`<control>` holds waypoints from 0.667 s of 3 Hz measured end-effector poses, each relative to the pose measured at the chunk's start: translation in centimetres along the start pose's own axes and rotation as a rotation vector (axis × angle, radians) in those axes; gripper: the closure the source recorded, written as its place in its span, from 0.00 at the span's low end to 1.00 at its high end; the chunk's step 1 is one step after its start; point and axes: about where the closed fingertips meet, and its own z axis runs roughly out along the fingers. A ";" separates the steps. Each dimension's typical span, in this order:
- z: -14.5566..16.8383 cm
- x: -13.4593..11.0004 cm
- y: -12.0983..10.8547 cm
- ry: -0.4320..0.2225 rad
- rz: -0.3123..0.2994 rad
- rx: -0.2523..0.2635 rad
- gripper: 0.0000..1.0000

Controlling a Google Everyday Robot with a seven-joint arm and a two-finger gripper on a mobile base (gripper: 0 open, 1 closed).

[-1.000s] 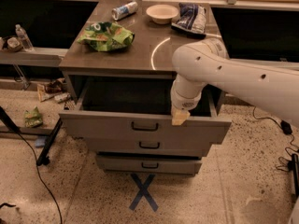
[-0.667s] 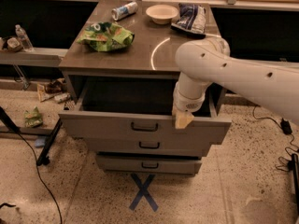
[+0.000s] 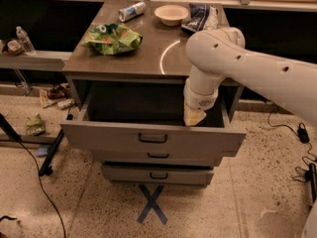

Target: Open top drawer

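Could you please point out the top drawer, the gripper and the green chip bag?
top drawer (image 3: 99, 139): camera view, its grey front panel.
gripper (image 3: 194, 118): camera view, its tip, over the open drawer's front.
green chip bag (image 3: 113, 36): camera view, its crumpled middle.

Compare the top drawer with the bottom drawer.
The top drawer is pulled far out; the bottom drawer looks shut. The top drawer's front is wider and taller than the bottom drawer's. Both are grey with dark centre handles. The gripper hangs inside the top drawer.

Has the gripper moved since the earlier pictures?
Yes. The gripper sits slightly higher, nearer the front edge of the table, and no longer overlaps the front rim of the top drawer.
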 end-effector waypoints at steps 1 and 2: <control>0.3 -0.5 -1.3 0.007 -0.023 0.029 1.00; 1.5 -1.6 -2.4 0.013 -0.042 0.075 1.00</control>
